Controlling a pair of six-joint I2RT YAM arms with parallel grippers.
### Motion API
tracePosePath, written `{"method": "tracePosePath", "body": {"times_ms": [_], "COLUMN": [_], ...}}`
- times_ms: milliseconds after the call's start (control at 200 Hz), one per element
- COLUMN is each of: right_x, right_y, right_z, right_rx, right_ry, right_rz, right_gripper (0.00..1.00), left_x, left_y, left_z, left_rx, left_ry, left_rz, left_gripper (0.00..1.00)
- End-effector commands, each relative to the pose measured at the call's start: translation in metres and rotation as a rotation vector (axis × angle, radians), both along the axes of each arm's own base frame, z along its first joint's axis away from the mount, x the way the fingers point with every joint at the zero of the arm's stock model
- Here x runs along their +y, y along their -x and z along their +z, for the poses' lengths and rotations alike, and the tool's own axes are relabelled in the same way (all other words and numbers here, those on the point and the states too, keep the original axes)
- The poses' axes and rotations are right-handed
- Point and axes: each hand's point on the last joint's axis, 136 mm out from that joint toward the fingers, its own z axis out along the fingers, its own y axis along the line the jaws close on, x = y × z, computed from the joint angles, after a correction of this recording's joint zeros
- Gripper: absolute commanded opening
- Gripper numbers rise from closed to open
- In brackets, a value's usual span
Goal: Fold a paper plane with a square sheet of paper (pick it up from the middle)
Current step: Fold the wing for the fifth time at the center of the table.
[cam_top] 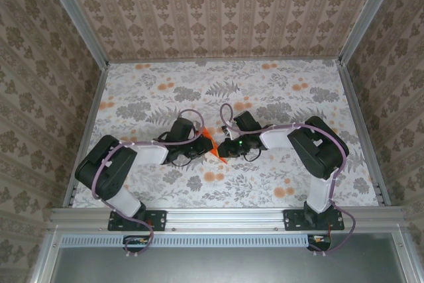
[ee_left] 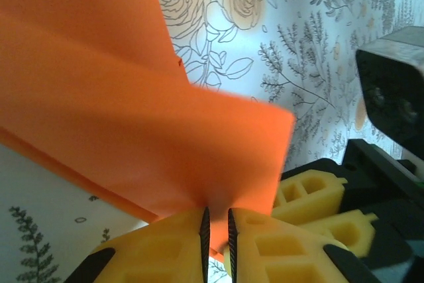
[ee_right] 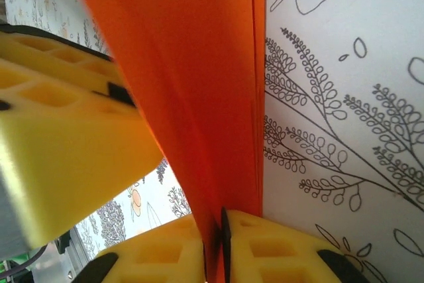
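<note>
- Grip L: the left end effector [ee_left: 215,233] has its pads slightly apart at a lower edge of the sheet of paper [ee_left: 132,124]. A clear gap shows betw. the pads, w/ paper seen in it, so it's not clamped.
- Grip R: the right end effector [ee_right: 217,246] is likewise slightly open at the sheet. Several layers run down into its pad gap, and the folded stack fans up & away from the tips.
- Sheet's place: betw. the two end effectors, which sit tip to tip just beside each other. From above it's a small orange peak in the gap betw. them. Can't tell if any corner touches the bench [cam_top: 298,97].
- Room is tight: the right end effector's fingers [ee_left: 311,187] lie just right of and slightly in front of the left tips.
- Handling, my read: v. light and thin. Floppy as a single layer, stiffer along creases & where layers stack.
- Slip risk: smooth paper, so a shallow pinch near an edge could slide out under a sideways pull.
- Fragile-ish: prob. tears at the pinch if the two end effectors pull apart hard, and stray dents turn into wrong creases.
- Where to hold: on the multi-layer part close to a crease, deep betw. the pads, not on a loose flap. Holds near each other = less sag across the span.
</note>
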Motion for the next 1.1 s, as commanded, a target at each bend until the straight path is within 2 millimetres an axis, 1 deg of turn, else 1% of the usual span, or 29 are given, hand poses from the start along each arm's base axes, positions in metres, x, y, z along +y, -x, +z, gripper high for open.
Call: {"method": "tracePosePath", "body": {"times_ms": [0, 145, 340, 520, 730, 1095], "right_x": [-0.002, -0.007, -0.011, -0.011, -0.011, -0.013], "right_y": [0.004, 0.009, 0.016, 0.02, 0.019, 0.017], "right_z": [0.007, 0.015, 0.018, 0.01, 0.0, -0.008], "right_rx": [-0.008, -0.016, -0.014, 0.007, 0.016, 0.001], "right_ry": [0.014, 0.03, 0.047, 0.061, 0.082, 0.123], "right_rz": [0.02, 0.033, 0.058, 0.075, 0.079, 0.089], "right_gripper": [0.19, 0.24, 0.25, 0.22, 0.19, 0.17], "left_x": [-0.007, -0.006, -0.004, -0.003, -0.001, 0.001], "left_y": [-0.006, -0.005, -0.004, -0.003, -0.002, -0.001], "left_z": [0.0, -0.005, -0.007, -0.007, -0.004, -0.001], "left_rx": [-0.004, 0.008, 0.013, 0.016, 0.009, 0.002], "left_ry": [0.004, -0.002, -0.007, -0.009, -0.006, -0.009], "left_rz": [-0.003, 0.007, 0.01, 0.013, 0.017, 0.016], "left_gripper": [0.17, 0.17, 0.16, 0.16, 0.16, 0.16]}}
